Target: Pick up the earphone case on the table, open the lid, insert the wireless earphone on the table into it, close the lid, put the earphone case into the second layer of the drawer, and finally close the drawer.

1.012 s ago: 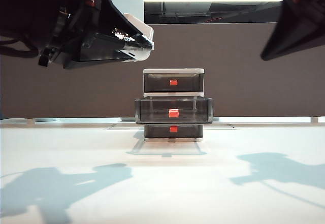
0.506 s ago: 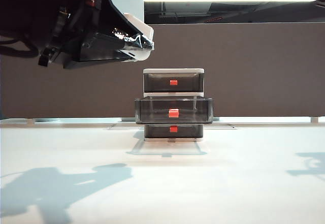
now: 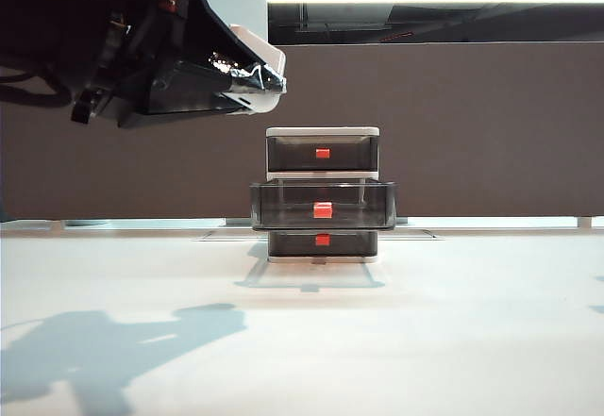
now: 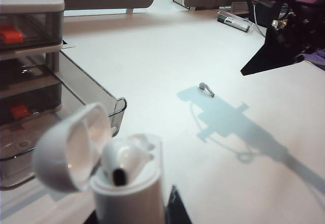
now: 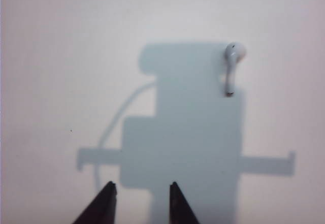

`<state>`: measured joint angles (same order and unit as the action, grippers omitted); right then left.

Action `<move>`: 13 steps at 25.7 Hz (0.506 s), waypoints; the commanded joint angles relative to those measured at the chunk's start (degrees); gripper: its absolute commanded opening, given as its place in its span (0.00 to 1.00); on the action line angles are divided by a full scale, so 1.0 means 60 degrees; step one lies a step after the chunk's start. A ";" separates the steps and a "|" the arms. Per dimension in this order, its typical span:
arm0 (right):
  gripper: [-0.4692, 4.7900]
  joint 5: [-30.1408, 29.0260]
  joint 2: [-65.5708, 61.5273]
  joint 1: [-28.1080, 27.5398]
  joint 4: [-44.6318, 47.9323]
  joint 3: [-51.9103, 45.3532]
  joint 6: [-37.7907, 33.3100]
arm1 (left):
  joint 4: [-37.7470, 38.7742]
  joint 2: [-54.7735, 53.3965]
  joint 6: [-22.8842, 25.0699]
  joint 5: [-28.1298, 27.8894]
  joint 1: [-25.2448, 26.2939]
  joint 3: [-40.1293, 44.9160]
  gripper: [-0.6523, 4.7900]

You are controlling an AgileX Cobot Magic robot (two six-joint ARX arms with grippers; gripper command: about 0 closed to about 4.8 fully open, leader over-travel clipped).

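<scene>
**Fetching the loose earphone for the open case**

We hold the earphone case [image 4: 129, 183] upright in our left gripper [image 3: 250, 81], fingers clamped on its body, raised left of the drawer [image 3: 323, 194]. The lid [image 4: 73, 148] is flipped back, one bud already seated. The second layer of the drawer [image 3: 323, 207] sits pulled out. Our right gripper [image 5: 141, 193] hovers above the table [image 4: 167, 56], fingers parted and empty. The wireless earphone [image 5: 232, 66] lies ahead, off to one side. We should centre over it, align across the stem, descend slowly, pinch gently so it doesn't skid.
</scene>
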<state>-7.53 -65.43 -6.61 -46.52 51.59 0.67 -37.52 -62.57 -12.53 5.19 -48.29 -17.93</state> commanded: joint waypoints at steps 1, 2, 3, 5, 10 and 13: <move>0.45 0.0000 -0.0710 0.0000 -0.0433 0.0612 0.0441 | -0.0186 0.0029 -0.0022 0.0058 -0.0018 -0.0033 0.24; 0.47 0.0018 -0.0980 0.0000 -0.0463 0.0820 0.0455 | -0.0186 0.0029 -0.0022 0.0055 -0.0018 -0.0033 0.24; 0.50 0.0029 -0.1188 0.0000 -0.0484 0.0991 0.0474 | -0.0189 0.0029 -0.0022 0.0058 -0.0018 -0.0033 0.24; 0.50 0.0131 -0.1625 -0.0004 -0.0514 0.1351 0.0474 | -0.0189 0.0029 -0.0022 0.0058 -0.0018 -0.0033 0.24; 0.49 0.0834 -0.2860 -0.0015 -0.1115 0.2379 0.1071 | -0.0189 0.0029 -0.0022 0.0058 -0.0018 -0.0033 0.24; 0.49 0.0834 -0.3501 -0.0153 -0.1486 0.2820 0.1191 | -0.0189 0.0029 -0.0022 0.0058 -0.0018 -0.0033 0.24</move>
<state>-2.83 -85.62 -7.03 -54.04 67.55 7.16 -37.52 -62.57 -12.53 5.19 -48.29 -17.93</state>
